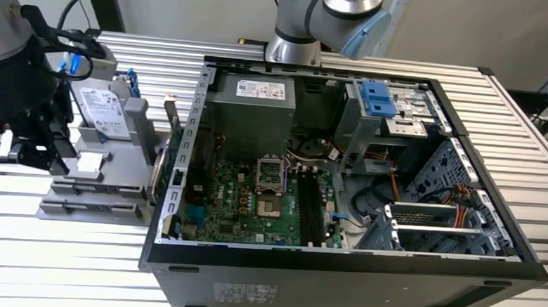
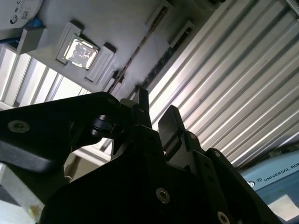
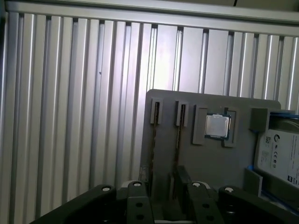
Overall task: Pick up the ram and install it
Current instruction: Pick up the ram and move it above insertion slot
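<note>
Well, gripper (image 2: pixel 156 111): fingers (image 2: pixel 172 122) apart, empty, hanging well above the grey holder (image 3: pixel 210 163)
ram (image 3: pixel 153 140): standing on edge in the holder's slot, likely so the fingers can straddle it
case (image 1: pixel 343 263): open, beside the holder

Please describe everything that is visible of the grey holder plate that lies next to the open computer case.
The grey holder plate is matte and looks like plastic. It lies flat on the ribbed metal table, at the exterior view's left of the computer case. Two narrow slots hold thin dark boards on edge, apparently the ram; a square recess holds a silver-topped chip; a hard drive sits at one end. The gripper hangs over the slots.
</note>
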Controlling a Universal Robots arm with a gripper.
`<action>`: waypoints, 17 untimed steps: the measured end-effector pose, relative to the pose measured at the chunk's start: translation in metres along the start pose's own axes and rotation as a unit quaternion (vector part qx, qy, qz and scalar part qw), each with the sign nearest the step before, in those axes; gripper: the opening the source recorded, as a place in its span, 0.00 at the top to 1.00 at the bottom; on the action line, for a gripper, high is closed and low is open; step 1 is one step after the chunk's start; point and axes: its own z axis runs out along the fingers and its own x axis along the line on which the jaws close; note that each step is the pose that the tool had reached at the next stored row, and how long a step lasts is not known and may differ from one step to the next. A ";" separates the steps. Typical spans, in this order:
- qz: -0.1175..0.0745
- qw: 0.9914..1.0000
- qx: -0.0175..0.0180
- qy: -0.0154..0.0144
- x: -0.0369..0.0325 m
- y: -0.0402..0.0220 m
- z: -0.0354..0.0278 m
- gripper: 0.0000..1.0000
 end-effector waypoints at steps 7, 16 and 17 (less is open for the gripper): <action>0.000 1.000 0.000 0.000 0.0001 -0.0002 0.0073 0.00; 0.027 1.000 0.000 0.000 0.0004 -0.0005 0.0189 0.00; 0.029 1.000 0.000 -0.001 0.0003 -0.0005 0.0195 0.00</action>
